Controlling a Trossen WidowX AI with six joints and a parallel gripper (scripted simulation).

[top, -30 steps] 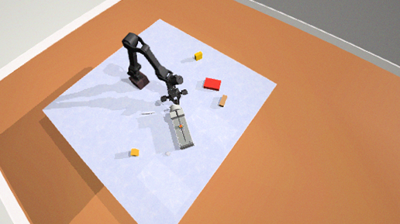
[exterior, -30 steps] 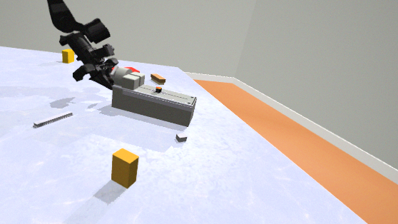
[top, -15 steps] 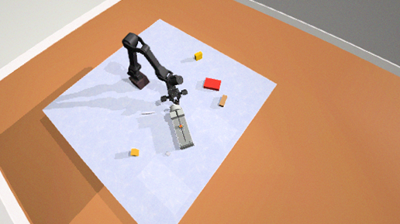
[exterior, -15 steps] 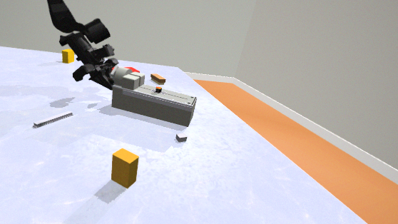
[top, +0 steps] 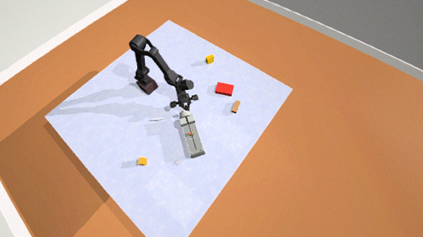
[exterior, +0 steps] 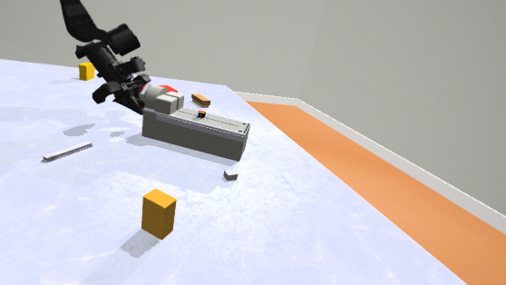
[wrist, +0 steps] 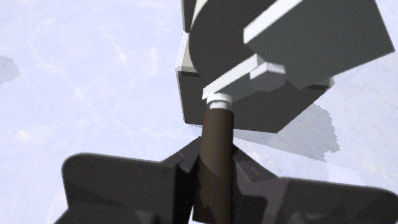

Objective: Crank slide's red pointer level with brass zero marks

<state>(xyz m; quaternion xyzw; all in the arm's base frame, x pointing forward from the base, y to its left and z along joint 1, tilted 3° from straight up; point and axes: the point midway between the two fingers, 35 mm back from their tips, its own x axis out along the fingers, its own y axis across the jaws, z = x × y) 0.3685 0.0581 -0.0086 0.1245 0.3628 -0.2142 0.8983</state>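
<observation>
Gripper (wrist: 212, 187) clamped on crank's dark handle (wrist: 216, 145).
Grey slide machine (top: 192, 136) lies mid-mat, just past the arm; crank arm (wrist: 235, 82) at its near end. Red pointer (exterior: 201, 113) sits on top track, approx mid-length. Brass marks too small to tell.

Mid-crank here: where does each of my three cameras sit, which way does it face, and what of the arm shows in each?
Top: high above, looking down at the pale mat; whole arm and grey machine show.
Exterior: low beside the mat, facing the machine's long side; only forearm and wrist show.
Wrist: behind the tool, looking along it; both fingers shut on the dark crank handle.
Shared: top and exterior both show the red pointer.
</observation>
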